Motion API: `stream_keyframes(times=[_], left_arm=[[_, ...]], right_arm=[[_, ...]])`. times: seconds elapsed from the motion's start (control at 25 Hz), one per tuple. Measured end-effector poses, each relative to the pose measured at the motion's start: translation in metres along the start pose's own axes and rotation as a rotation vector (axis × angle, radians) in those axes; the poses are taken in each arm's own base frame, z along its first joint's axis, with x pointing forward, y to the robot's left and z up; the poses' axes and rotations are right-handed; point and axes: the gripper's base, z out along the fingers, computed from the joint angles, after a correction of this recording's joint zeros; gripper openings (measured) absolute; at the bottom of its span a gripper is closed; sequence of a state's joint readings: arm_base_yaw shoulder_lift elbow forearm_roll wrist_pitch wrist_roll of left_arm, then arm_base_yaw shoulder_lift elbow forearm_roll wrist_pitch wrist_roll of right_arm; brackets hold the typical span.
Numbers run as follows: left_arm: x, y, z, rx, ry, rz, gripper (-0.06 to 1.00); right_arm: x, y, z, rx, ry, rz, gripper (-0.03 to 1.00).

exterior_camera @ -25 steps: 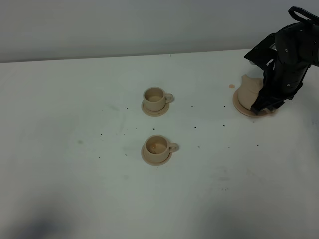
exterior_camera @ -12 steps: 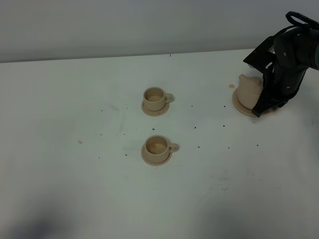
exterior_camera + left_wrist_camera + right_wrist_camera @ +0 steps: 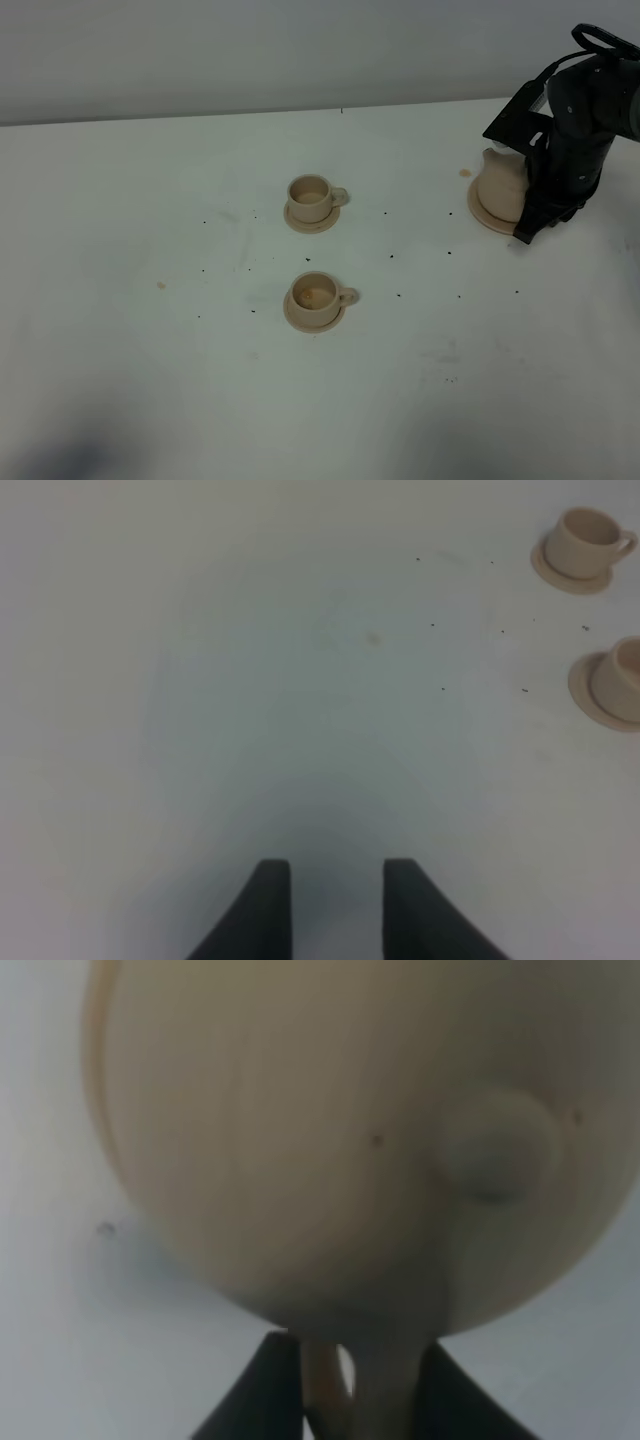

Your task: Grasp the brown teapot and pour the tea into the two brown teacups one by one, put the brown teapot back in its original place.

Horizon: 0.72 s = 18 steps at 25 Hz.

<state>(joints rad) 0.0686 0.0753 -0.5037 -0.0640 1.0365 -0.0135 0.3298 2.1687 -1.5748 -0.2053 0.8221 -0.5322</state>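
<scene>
At upper right, our right claw (image 3: 355,1360) narrowly grips the loop handle of the squat, light tan teapot (image 3: 500,180), which stands upright on its round saucer (image 3: 480,215). We cannot tell whether the two small tan teacups (image 3: 311,195) at centre have been filled.

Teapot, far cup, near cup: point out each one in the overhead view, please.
teapot (image 3: 500,185), high exterior view, on its round body.
far cup (image 3: 311,198), high exterior view, on its front wall.
near cup (image 3: 314,303), high exterior view, on its front wall.
</scene>
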Motion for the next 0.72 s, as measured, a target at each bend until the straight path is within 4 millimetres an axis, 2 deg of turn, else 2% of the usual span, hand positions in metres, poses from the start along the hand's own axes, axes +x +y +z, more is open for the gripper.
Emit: stream_keyframes(times=[0.2, 0.72], left_arm=[[0.0000, 0.0000, 0.0000, 0.000, 0.000, 0.000, 0.25], [0.0000, 0.0000, 0.0000, 0.000, 0.000, 0.000, 0.25]], right_arm=[[-0.0038, -0.0033, -0.0044, -0.005, 0.006, -0.044, 0.29], [-0.0052, -0.0061, -0.0095, -0.008, 0.017, -0.115, 0.29]])
